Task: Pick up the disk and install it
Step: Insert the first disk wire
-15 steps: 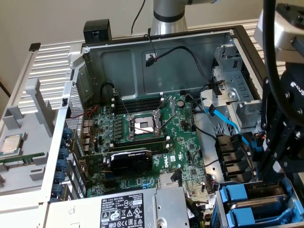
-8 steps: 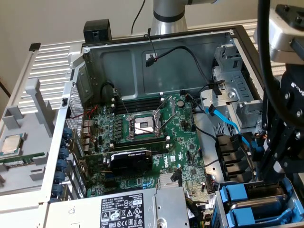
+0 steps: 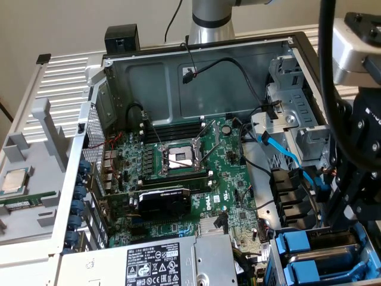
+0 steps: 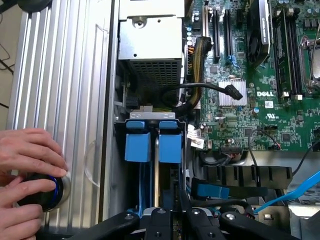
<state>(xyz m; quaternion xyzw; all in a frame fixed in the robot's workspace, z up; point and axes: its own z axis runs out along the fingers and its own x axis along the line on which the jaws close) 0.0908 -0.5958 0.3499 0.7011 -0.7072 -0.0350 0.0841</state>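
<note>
You've got two drive carriers (image 4: 137, 147) side by side in the case (image 3: 178, 77) under the claw (image 4: 175, 220), motherboard (image 3: 229, 173) beside them, processor chip (image 3: 15, 180) outside it.

- A plain beige surface (image 3: 65, 24) extends beyond the far edge of the open computer case (image 3: 149, 89), at the exterior view's upper left. Wall or table top: cannot be determined.
- A ribbed silver-grey metal panel (image 3: 65, 80) lies just beside the case, at the exterior view's left.
- A small black box (image 3: 121, 37) stands at the case's far corner.
- A thin black cable (image 3: 171, 27) crosses the beige surface near that box.
- Lighting is even and diffuse, with soft glare along the panel's ribs.
</note>
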